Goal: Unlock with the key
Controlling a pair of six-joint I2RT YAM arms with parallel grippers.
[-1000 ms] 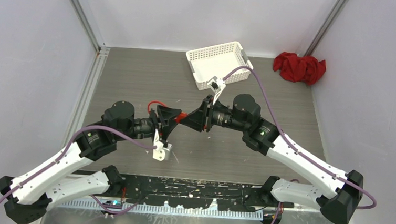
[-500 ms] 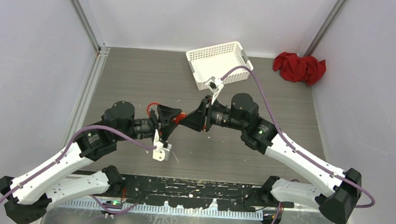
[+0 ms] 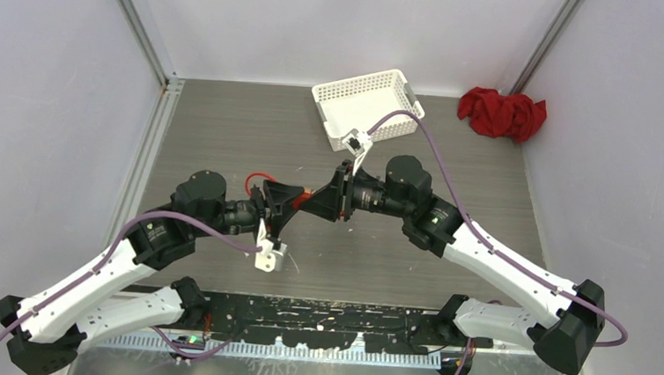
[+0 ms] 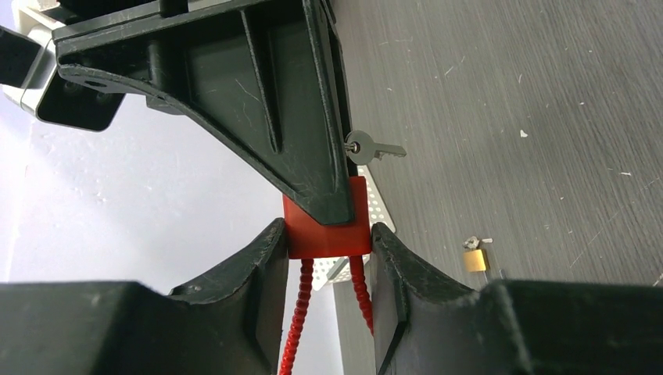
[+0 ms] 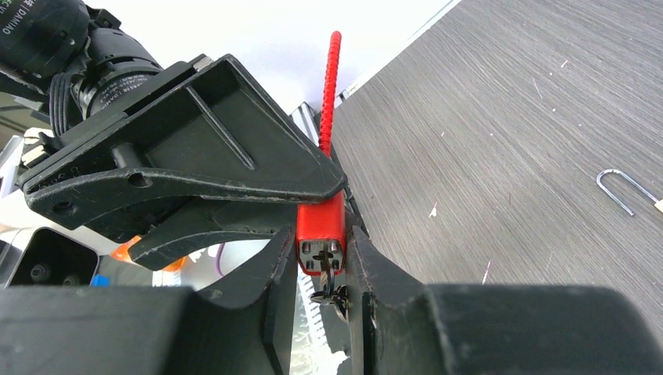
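Note:
A red lock (image 3: 309,194) with a red ribbed cable loop (image 3: 258,180) is held above the table's middle between both grippers. My left gripper (image 3: 295,199) is shut on the lock body (image 4: 324,238) from the cable end; the cable (image 4: 297,312) runs down between its fingers. My right gripper (image 3: 319,195) comes from the opposite side, its fingers pressed on both sides of the lock body (image 5: 320,223). A dark key (image 5: 327,269) sits in the keyhole between the right jaws. A second silver key (image 4: 377,148) hangs beside the right finger.
A white perforated basket (image 3: 365,102) stands at the back centre. A red cloth (image 3: 501,113) lies at the back right. A small brass padlock (image 4: 474,259) lies on the grey table (image 3: 226,136), and its wire shackle (image 5: 621,189) shows in the right wrist view.
The right arm has barely moved. The lock stays between both grippers. The left arm has barely moved.

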